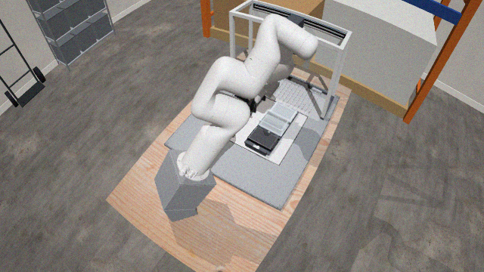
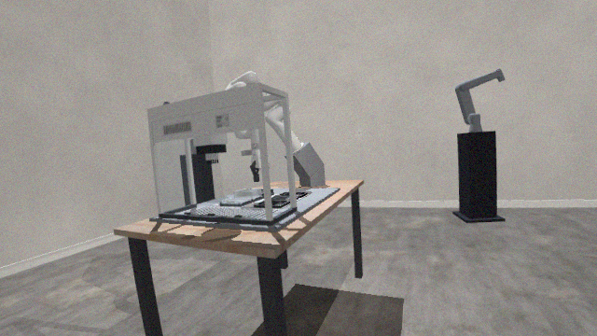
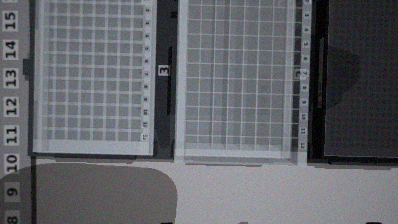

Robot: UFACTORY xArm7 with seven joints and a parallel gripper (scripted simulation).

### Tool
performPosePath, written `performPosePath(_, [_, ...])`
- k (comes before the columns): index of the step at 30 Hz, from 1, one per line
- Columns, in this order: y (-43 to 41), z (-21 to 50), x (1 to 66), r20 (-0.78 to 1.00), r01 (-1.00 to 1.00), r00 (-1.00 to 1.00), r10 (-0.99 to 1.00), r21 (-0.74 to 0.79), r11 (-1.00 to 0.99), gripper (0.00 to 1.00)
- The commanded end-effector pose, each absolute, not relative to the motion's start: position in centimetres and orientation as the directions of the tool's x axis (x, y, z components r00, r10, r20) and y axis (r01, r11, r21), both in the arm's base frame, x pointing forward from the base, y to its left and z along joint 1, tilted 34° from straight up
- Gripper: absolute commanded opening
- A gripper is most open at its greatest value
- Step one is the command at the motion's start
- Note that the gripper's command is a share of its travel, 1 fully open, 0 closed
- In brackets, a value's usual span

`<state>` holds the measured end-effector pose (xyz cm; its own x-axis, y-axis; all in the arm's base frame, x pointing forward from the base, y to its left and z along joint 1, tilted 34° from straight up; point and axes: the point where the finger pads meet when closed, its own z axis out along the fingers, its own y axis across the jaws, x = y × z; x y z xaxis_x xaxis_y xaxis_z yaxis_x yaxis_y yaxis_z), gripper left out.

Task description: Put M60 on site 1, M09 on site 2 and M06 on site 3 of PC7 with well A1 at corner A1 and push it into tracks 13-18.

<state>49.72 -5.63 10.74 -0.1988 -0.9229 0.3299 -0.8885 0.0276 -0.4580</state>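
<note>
The carrier PC7 [image 1: 271, 128] lies on the white apron [image 1: 287, 145] in front of the rails. It holds three plates. The dark 384-well plate M60 [image 1: 263, 138] [image 3: 360, 80] is at the end nearest the arm's base. The clear deep-well block M09 [image 1: 275, 122] [image 3: 235, 80] is in the middle. The clear 96-well plate M06 [image 1: 284, 111] [image 3: 92, 75] is at the rail end, beside a label "3" [image 3: 163, 70]. All three look flat. My gripper [image 2: 255, 171] hangs open and empty to the left of the carrier. Its fingers do not show in the wrist view.
The white instrument frame [image 1: 289, 41] [image 2: 219, 149] stands over the loading rails [image 1: 299, 96]. Track numbers 8 to 15 [image 3: 11, 100] run along the apron's edge in the wrist view. The arm's own links hide the table left of the carrier.
</note>
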Motion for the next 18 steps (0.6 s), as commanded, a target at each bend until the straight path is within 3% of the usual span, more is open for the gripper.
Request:
performPosePath(1, [-5.9, 10.1, 50.2, 0.329, -0.887, -0.198, -0.923, -0.46, 0.026, 1.0])
performPosePath(18, [-6.8, 8.1, 51.2, 0.329, -0.887, -0.198, -0.923, -0.46, 0.027, 1.0])
